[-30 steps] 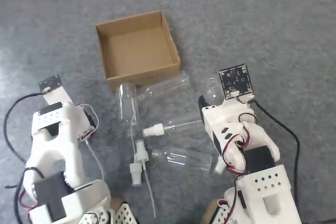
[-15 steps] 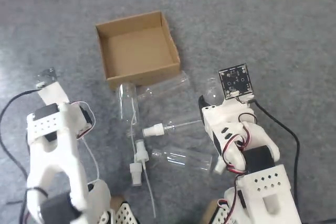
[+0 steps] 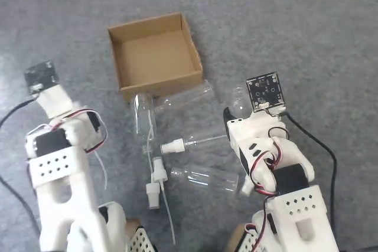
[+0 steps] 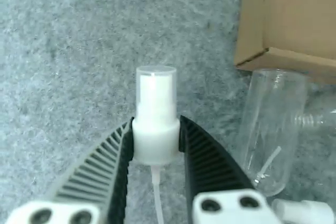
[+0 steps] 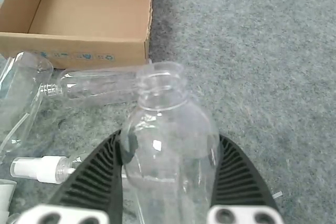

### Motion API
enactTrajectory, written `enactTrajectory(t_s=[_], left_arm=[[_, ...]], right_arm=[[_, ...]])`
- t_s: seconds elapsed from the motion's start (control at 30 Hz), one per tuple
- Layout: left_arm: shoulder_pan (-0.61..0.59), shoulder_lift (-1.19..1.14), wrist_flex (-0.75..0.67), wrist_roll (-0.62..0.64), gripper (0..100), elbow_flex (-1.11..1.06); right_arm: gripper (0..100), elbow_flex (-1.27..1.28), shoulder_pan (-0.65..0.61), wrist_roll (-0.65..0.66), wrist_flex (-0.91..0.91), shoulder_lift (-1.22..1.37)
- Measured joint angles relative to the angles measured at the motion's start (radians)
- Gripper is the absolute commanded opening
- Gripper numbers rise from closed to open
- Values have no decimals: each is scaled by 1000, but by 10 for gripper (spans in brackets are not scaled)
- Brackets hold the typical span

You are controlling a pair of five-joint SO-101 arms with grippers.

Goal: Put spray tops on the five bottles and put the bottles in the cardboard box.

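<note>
My left jaws pinched a spray top (image 4: pixel 155 114) over the table (image 4: pixel 63 35), just off the cardboard box (image 4: pixel 283 19) corner; my right jaws gripped a clear bottle (image 5: pixel 168 145), its mouth short of the box's front wall.

grey felt table (image 3: pixel 331 39). cardboard box (image 3: pixel 162 84) is sitting open toward the far side. first bottle (image 3: pixel 184 97), clear, is lying on its side along the box's near wall. second bottle (image 3: pixel 143 117) is lying close against it, off the box's near corner. third bottle (image 3: pixel 208 179) is lying nearer the arms. first spray top (image 3: pixel 174 145) is lying between them, tube pointing toward the right arm (image 3: pixel 277 163). second spray top (image 3: pixel 157 170) and third spray top (image 3: pixel 153 195) are lying close together. fourth bottle (image 3: pixel 238 102) is showing just beside the right arm's camera board (image 3: pixel 266 92). left arm (image 3: pixel 59 163) is standing well left of the box.
</note>
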State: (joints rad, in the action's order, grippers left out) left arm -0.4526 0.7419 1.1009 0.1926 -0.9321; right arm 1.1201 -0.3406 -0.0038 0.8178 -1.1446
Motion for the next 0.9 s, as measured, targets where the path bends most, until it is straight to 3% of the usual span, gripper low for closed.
enactTrajectory(t_s=[0.53, 0.9], left_arm=[[9, 8, 8, -14, 10, 123], [11, 267, 25, 140, 10, 224]], right_arm=[[76, 28, -86, 0, 0, 0], [76, 31, -118, 0, 0, -48]])
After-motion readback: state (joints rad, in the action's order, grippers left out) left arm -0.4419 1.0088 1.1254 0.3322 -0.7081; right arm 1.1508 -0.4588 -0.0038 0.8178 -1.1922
